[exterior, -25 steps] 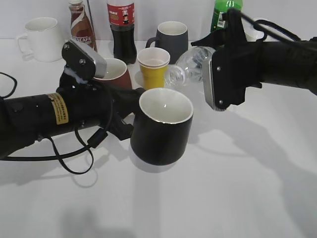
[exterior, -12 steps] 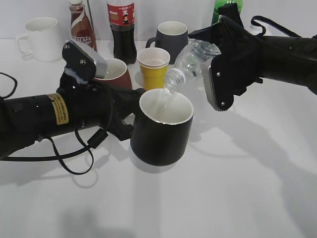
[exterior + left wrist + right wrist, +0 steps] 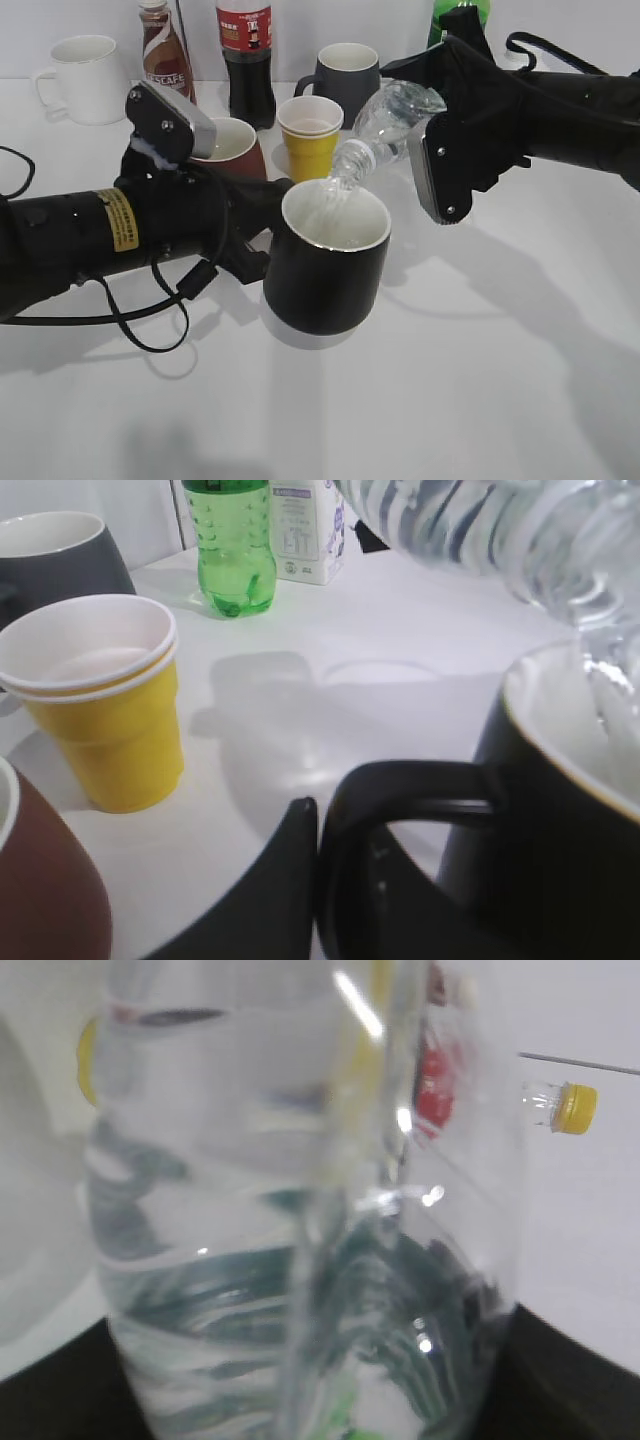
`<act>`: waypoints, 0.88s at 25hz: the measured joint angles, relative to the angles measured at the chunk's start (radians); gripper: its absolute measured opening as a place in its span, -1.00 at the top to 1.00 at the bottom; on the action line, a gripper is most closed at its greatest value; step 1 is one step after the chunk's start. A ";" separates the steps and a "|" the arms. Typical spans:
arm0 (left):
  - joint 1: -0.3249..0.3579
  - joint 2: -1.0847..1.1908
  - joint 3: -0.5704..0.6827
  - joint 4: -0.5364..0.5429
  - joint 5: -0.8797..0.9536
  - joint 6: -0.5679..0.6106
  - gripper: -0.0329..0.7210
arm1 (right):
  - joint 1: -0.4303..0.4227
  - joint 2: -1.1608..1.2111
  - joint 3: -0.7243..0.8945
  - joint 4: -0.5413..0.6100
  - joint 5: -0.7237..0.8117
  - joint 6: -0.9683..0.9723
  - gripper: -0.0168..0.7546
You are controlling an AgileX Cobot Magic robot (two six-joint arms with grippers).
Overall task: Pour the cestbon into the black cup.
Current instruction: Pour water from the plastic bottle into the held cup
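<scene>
The black cup (image 3: 325,275), glossy with a white inside, sits mid-table. My left gripper (image 3: 255,225) is shut on its loop handle (image 3: 400,790). My right gripper (image 3: 425,115) is shut on the cestbon (image 3: 385,125), a clear ribbed bottle tilted mouth-down over the cup's rim. Water runs from its neck into the cup. In the left wrist view the bottle (image 3: 520,540) hangs over the cup's rim (image 3: 560,740). In the right wrist view the bottle (image 3: 300,1220) fills the frame; the jaws are hidden behind it.
Behind the cup stand a yellow paper cup (image 3: 310,135), a reddish-brown mug (image 3: 232,148), a dark grey mug (image 3: 345,80), a white mug (image 3: 85,78), a cola bottle (image 3: 247,60), a coffee bottle (image 3: 165,55) and a green soda bottle (image 3: 235,545). A white carton (image 3: 305,530) stands behind.
My right gripper swung the bottle from level behind the cup to mouth-down over its rim. Water now streams into the cup. The left arm and cup stayed still.
</scene>
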State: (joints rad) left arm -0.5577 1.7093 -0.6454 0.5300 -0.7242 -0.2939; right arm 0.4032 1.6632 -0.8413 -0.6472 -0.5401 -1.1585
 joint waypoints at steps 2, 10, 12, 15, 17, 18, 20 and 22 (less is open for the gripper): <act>0.000 0.000 0.000 0.000 0.000 0.000 0.79 | 0.000 0.000 0.000 0.000 -0.005 0.000 -0.27; 0.000 0.000 0.000 -0.020 -0.005 0.001 0.79 | 0.000 0.000 0.000 -0.028 -0.007 0.185 -0.27; 0.000 0.000 0.000 -0.036 -0.017 0.001 0.79 | 0.000 0.000 0.000 -0.096 -0.010 0.342 -0.27; 0.002 0.000 0.000 -0.046 -0.039 0.002 0.79 | 0.000 0.000 0.000 -0.222 -0.013 0.655 -0.27; 0.002 0.000 0.000 -0.063 -0.050 0.003 0.79 | 0.000 0.000 0.000 -0.237 -0.015 0.864 -0.27; 0.004 0.000 0.000 -0.074 -0.053 0.004 0.79 | 0.000 0.000 0.000 -0.217 -0.015 0.959 -0.27; 0.008 0.000 0.000 -0.087 -0.058 0.008 0.79 | 0.000 0.000 0.000 -0.125 -0.015 1.083 -0.27; 0.020 -0.006 0.001 -0.106 -0.059 0.029 0.79 | -0.001 0.000 0.000 -0.001 -0.015 1.127 -0.27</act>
State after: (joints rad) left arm -0.5381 1.7033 -0.6446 0.4240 -0.7833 -0.2644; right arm 0.4023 1.6632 -0.8413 -0.6477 -0.5552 -0.0315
